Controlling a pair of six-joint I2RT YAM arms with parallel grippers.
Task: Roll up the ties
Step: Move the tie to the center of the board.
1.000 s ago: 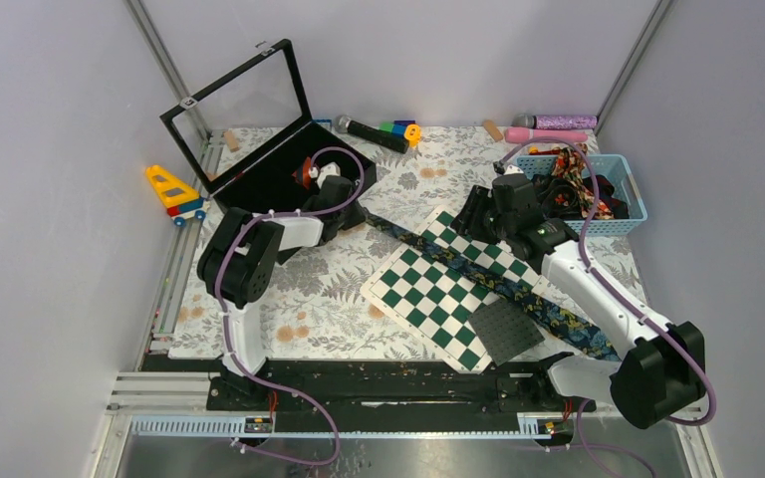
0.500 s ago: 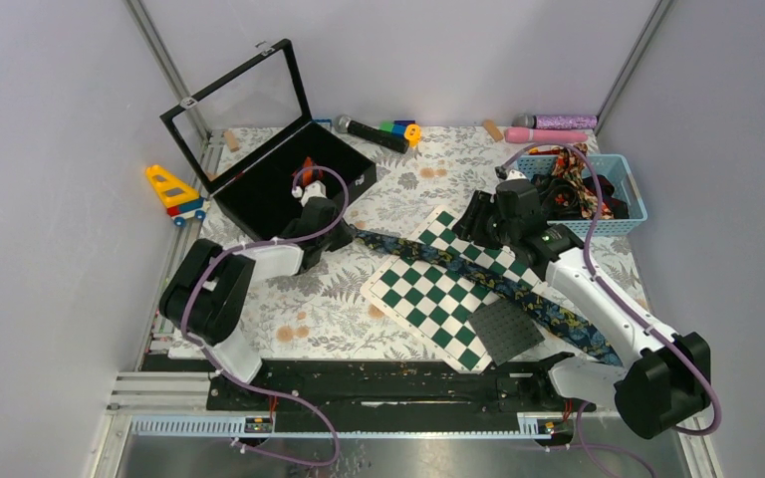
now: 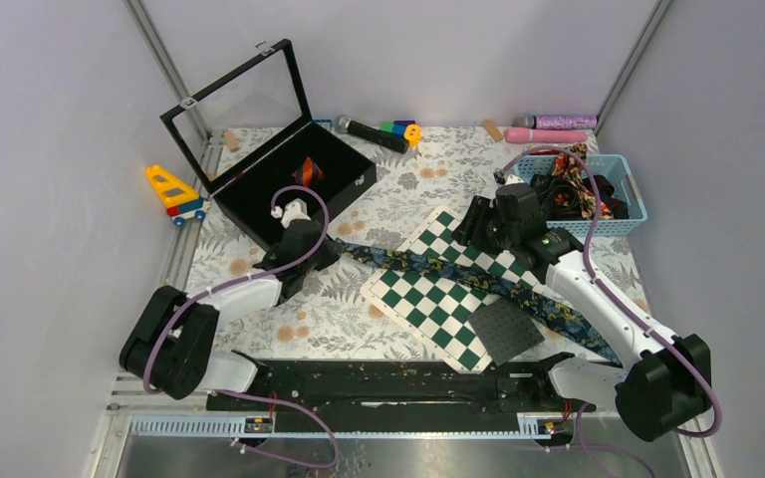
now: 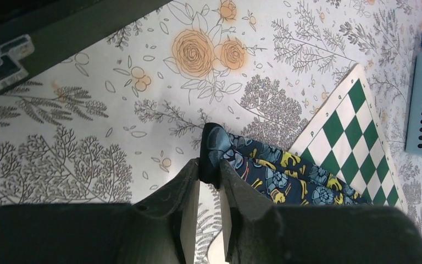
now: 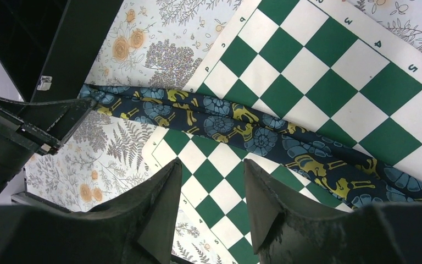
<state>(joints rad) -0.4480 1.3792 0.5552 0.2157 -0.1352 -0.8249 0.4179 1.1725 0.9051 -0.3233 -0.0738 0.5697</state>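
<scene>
Between the narrowed fingers of the left hand (image 4: 209, 173), the thin tip of the floral navy tie (image 4: 275, 173) is being pinched over the worktop (image 4: 88, 126). Outward from that grip, in the top view, the tie is being borne across the chequered board (image 3: 428, 299) toward four o'clock, with its wide end near the right arm's base. Over its middle the right hand (image 5: 211, 169) is being held with its fingers apart and nothing between them.

The step in hand is judged to be the very start of the roll: the tip is being secured and no turn has been made yet. Next, the tip probably needs folding onto itself and winding toward the wide end, with the slack steadied so that the strip is not being dragged sideways.

The pinch itself is being shown most clearly by the left wrist view. From the top are the basket (image 3: 608, 213) of other ties (image 3: 570, 194) at two o'clock and the black case (image 3: 259, 194) at ten o'clock being shown.
</scene>
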